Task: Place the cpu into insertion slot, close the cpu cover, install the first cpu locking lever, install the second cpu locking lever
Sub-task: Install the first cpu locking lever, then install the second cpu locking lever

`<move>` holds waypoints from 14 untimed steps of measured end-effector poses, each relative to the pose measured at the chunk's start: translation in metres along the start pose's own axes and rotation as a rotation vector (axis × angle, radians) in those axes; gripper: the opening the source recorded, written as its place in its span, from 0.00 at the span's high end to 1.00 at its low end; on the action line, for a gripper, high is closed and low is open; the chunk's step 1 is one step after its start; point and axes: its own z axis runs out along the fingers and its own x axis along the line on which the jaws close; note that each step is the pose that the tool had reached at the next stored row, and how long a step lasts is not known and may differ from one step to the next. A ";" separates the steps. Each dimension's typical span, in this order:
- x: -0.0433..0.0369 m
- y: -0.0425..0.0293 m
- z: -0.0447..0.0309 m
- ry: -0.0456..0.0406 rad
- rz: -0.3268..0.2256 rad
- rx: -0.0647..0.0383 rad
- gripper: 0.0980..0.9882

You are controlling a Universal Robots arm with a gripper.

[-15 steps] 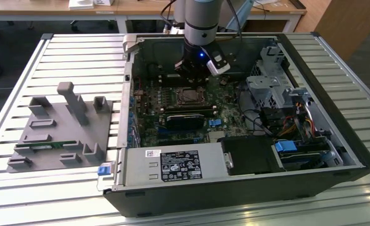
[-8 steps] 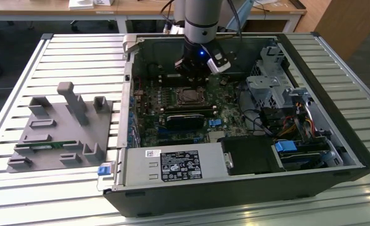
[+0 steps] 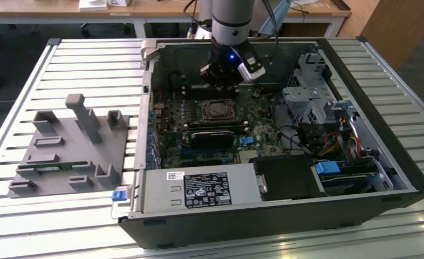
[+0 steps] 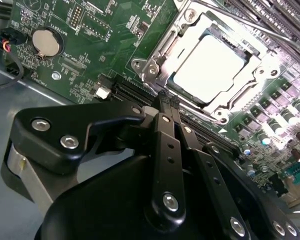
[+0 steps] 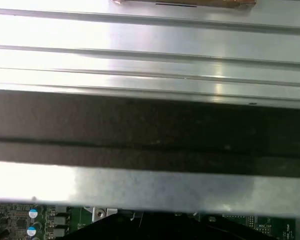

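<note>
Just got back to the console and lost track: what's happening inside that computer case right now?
The arm's gripper is down inside the open computer case, right beside the socket on the green board. Its fingers are shut and hold nothing. In the second wrist view the chip already sits in the socket, and the metal cover lies closed around it.

A bright, smooth silver-grey metal cpu (image 4: 206, 70) sits under a shiny stamped-steel cpu cover (image 4: 162, 47) on a glossy green circuit board (image 4: 90, 45). The matt black metal gripper (image 4: 166, 102) carries polished screw heads. Ribbed aluminium table slats (image 3: 89, 65) gleam.
</note>
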 end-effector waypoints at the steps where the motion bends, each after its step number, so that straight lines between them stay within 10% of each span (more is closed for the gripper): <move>1: 0.0000 -0.0002 0.0000 -0.0001 0.000 0.000 0.99; 14: -0.0001 -0.0048 -0.0004 0.0001 0.000 0.000 0.99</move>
